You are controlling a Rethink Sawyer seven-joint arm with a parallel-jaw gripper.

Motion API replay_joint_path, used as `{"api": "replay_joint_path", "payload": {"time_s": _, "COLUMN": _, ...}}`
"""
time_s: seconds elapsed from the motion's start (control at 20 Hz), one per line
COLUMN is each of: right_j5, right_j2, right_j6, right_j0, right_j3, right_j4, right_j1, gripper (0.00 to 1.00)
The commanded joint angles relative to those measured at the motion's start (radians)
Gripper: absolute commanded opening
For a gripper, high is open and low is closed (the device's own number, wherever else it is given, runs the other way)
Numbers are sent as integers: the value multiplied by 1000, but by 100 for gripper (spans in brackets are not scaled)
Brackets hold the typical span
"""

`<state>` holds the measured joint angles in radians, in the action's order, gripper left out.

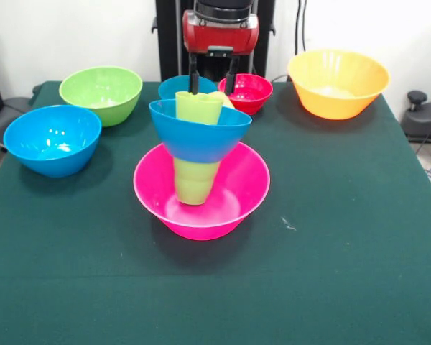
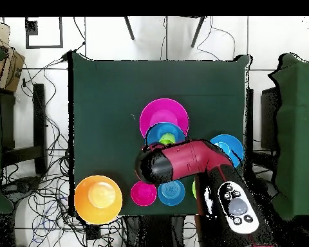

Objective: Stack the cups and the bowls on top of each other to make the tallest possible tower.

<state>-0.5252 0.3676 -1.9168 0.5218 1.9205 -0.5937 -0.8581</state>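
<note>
The tower stands mid-table: a wide pink bowl (image 1: 158,198) holds a green cup (image 1: 195,181), a blue bowl (image 1: 200,136) sits on that cup, and a second green cup (image 1: 198,108) stands in the blue bowl. A pale yellow edge (image 1: 227,100) shows beside the top cup. My gripper (image 1: 212,86) hangs just above and behind the top cup, fingers (image 1: 193,79) spread, open and holding nothing. In the overhead view the pink bowl (image 2: 150,112), the blue bowl (image 2: 156,134) and the top cup (image 2: 167,137) show, and the arm (image 2: 183,161) hides the gripper.
A medium blue bowl (image 1: 52,140) and a green bowl (image 1: 100,92) sit at the left. A small blue bowl (image 1: 174,86) and a small red bowl (image 1: 248,92) sit behind the tower. A large orange bowl (image 1: 337,83) stands at the back right.
</note>
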Motion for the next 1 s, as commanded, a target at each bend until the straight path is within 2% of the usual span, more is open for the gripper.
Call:
{"api": "replay_joint_path", "payload": {"time_s": 0.05, "right_j5": 62, "right_j2": -30, "right_j6": -27, "right_j0": -7, "right_j3": -26, "right_j4": -74, "right_j1": 95, "gripper": 100}}
{"api": "replay_joint_path", "payload": {"time_s": 0.75, "right_j5": 104, "right_j2": -57, "right_j6": -32, "right_j0": -23, "right_j3": -43, "right_j4": -68, "right_j1": 117, "gripper": 100}}
{"api": "replay_joint_path", "payload": {"time_s": 1.0, "right_j5": 75, "right_j2": -53, "right_j6": -14, "right_j0": -20, "right_j3": -47, "right_j4": -44, "right_j1": 104, "gripper": 100}}
